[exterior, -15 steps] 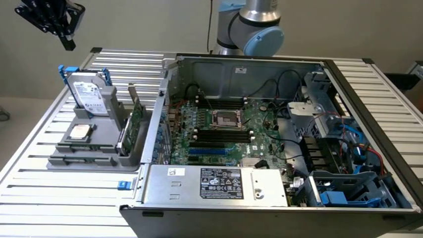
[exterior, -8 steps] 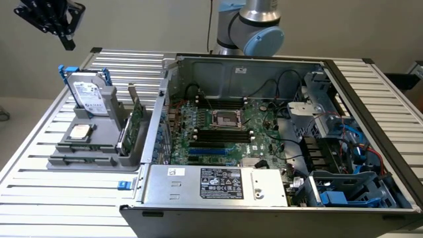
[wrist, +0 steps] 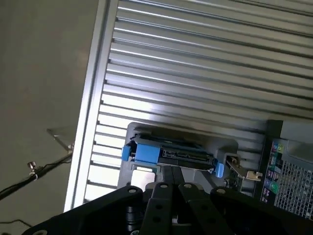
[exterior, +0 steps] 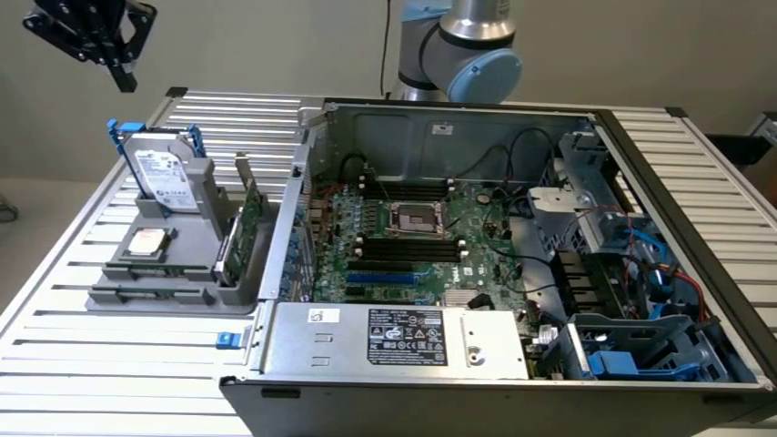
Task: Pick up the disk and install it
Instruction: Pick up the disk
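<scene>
The gripper [exterior: 126,84] hangs high above the far corner of the slatted table [exterior: 85,364] on the exterior view's left. Its 2 fingers [wrist: 161,196] are pressed together and nothing is between them. In the wrist view the gripper [wrist: 174,180] points down at 1 disk [wrist: 168,152], seen edge-on, well apart from it.

The disk [exterior: 164,173] stands upright in a slot of 1 grey holder [exterior: 182,289] on the table. Its white label faces the exterior camera and its blue carrier (most plainly seen along the top edge) frames it.

On the same holder, just in front of the disk, lies 1 small square silver chip [exterior: 148,241]. 1 green circuit card [exterior: 251,223] stands on edge at the holder's side nearest the computer.

Beside the holder, toward the exterior view's right, sits 1 open computer case [exterior: 425,137] with its motherboard exposed. 1 small blue clip [exterior: 226,340] lies on the table just beside the case's near corner.
</scene>
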`<state>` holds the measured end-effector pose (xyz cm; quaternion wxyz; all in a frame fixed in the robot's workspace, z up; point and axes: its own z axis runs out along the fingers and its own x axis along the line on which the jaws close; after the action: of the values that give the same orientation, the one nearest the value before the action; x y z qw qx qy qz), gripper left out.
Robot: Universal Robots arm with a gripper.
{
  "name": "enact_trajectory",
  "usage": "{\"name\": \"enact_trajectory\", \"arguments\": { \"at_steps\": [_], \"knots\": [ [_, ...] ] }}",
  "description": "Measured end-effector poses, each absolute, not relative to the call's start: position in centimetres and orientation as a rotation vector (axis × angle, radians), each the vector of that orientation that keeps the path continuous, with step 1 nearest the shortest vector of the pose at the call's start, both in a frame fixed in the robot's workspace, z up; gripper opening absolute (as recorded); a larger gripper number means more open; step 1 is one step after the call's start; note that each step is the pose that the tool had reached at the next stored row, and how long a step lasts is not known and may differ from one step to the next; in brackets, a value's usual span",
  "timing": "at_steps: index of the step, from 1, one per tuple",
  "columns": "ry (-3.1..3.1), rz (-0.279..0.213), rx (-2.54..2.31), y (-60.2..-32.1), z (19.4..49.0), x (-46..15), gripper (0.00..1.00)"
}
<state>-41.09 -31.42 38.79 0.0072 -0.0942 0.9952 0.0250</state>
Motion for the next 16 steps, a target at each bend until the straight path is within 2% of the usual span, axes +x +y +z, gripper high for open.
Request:
{"name": "enact_trajectory", "arguments": {
  "at_steps": [16],
  "knots": [
    [3.044,0.081,-0.744,-31.42,38.72,-41.09,0.11]
  ]
}}
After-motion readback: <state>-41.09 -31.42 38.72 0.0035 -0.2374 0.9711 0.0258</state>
